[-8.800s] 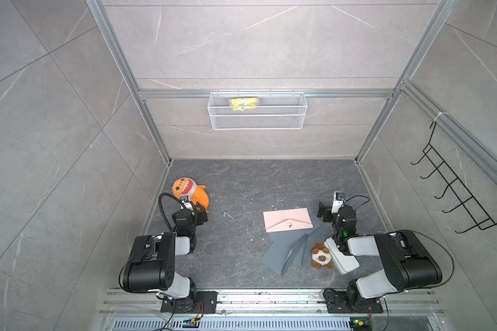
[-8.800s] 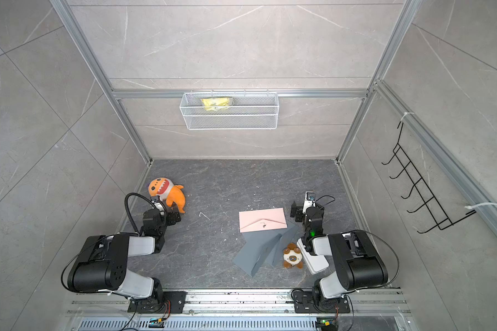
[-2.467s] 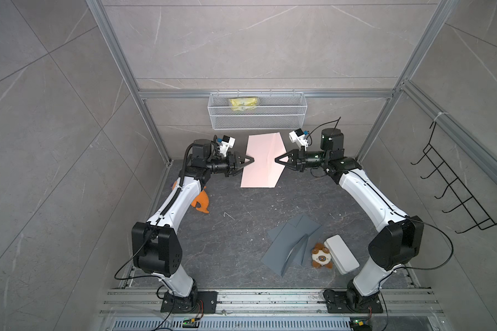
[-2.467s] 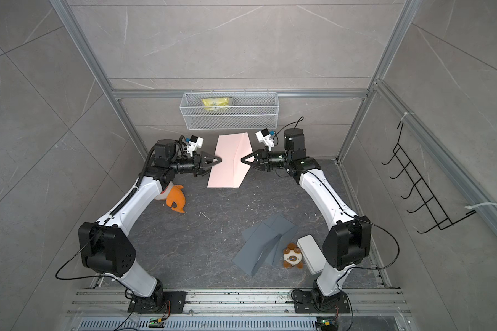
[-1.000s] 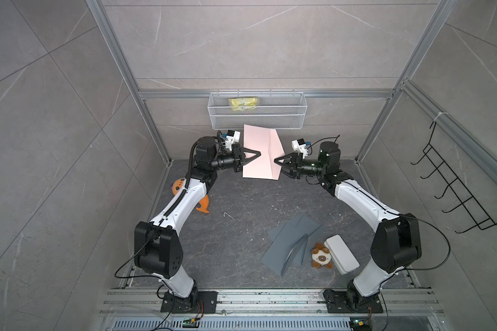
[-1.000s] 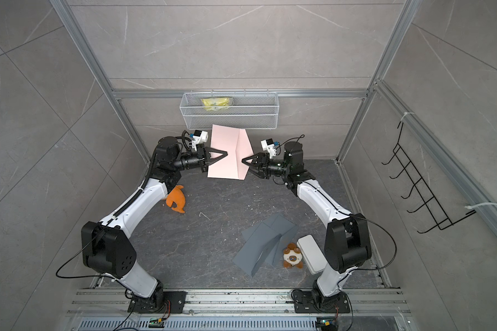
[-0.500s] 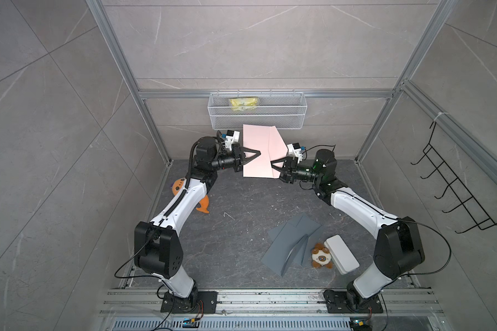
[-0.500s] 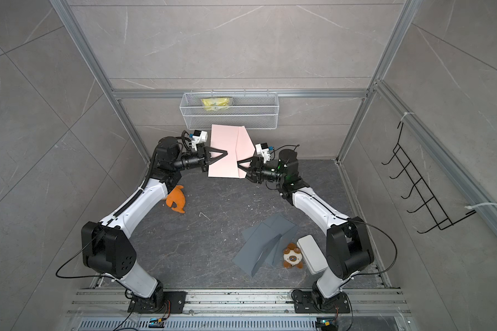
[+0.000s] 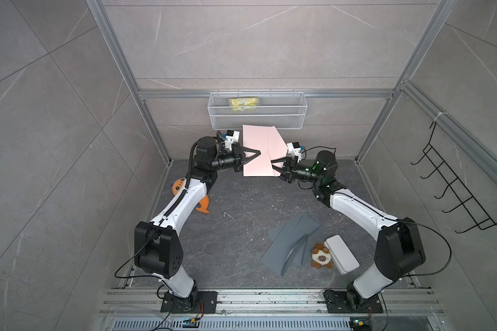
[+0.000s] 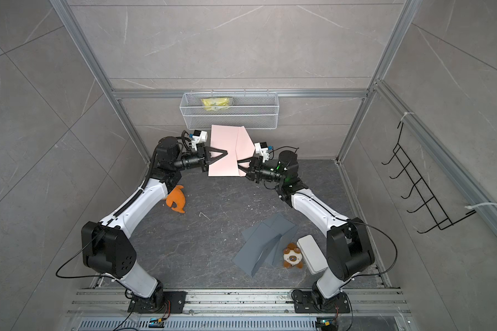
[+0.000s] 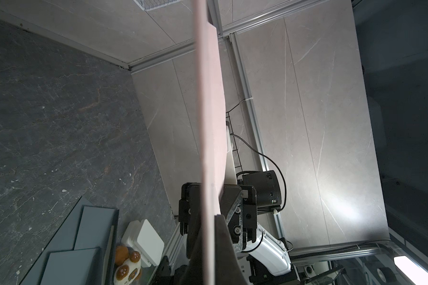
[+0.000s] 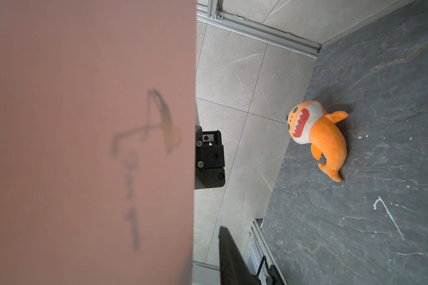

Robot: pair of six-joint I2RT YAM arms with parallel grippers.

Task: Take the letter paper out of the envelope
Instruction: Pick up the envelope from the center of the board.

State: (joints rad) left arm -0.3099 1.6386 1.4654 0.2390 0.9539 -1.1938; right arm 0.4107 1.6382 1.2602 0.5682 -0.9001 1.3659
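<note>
Both top views, upper centre: held pink envelope (image 9: 256, 143) aloft, left gripper (image 9: 257, 152) clenched on its left edge; raised right gripper (image 9: 274, 167) to lower-right corner, jaws narrowing astride it, grip impossible to tell; letter paper unseen, likely still inside.

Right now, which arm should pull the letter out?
Right, probably. The left hand is shut on the envelope, anchoring it. The right hand is at the flap side, jaws not yet clamped, free to reach in and pull.
</note>
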